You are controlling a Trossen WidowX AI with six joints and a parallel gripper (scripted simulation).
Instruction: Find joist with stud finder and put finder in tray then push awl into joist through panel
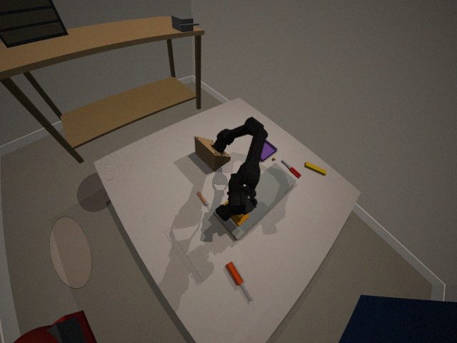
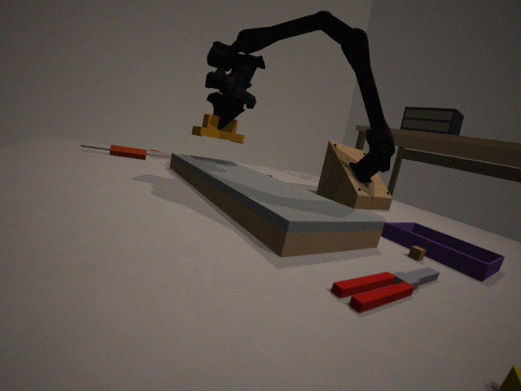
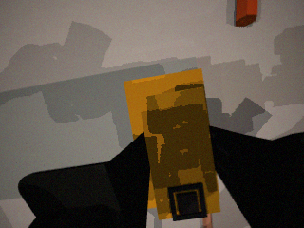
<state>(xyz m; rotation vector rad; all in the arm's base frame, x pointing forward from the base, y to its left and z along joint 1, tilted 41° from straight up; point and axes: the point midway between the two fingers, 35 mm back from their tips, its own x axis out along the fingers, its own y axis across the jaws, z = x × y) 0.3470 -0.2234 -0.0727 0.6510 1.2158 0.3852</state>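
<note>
One black gripper [image 1: 236,213] [image 2: 224,122] [image 3: 171,132] is in our views, its two fingers pinching one orange-yellow, stepped block of a stud finder [image 1: 241,219] [image 2: 218,133] [image 3: 166,90]. We see a single dark square on the stud finder, low in the wrist frame. In the exterior frame, upper left of centre, the stud finder hangs above the table with a gap beneath it; from the top it overlaps the near end of the one grey-topped, brown-sided floor panel [image 1: 270,194] [image 2: 259,186] [image 3: 28,135].

One shallow purple rectangular tray [image 1: 269,149] [image 2: 450,252] sits right of the top frame's centre, well apart from the stud finder. Near it we count one small brown cube [image 1: 273,158] [image 2: 416,252], one pair of pliers with two red handles [image 1: 295,172] [image 2: 380,291] and, farther right, one yellow bar [image 1: 315,168] [image 2: 512,380], cut off at the exterior frame's lower right corner.

We count two slender handled tools. One, with a pinkish-brown handle and thin shaft [image 1: 201,198] [image 3: 207,220], looks like the awl and lies beside the panel's left corner in the top frame; the other, orange-handled with a grey blade [image 1: 234,274] [image 2: 128,151] [image 3: 246,11], lies at lower centre there. One clear, ruler-like strip [image 1: 184,256] lies left of it. All rest on one pale table [image 1: 295,229] [image 2: 126,294] [image 3: 166,28].
</note>
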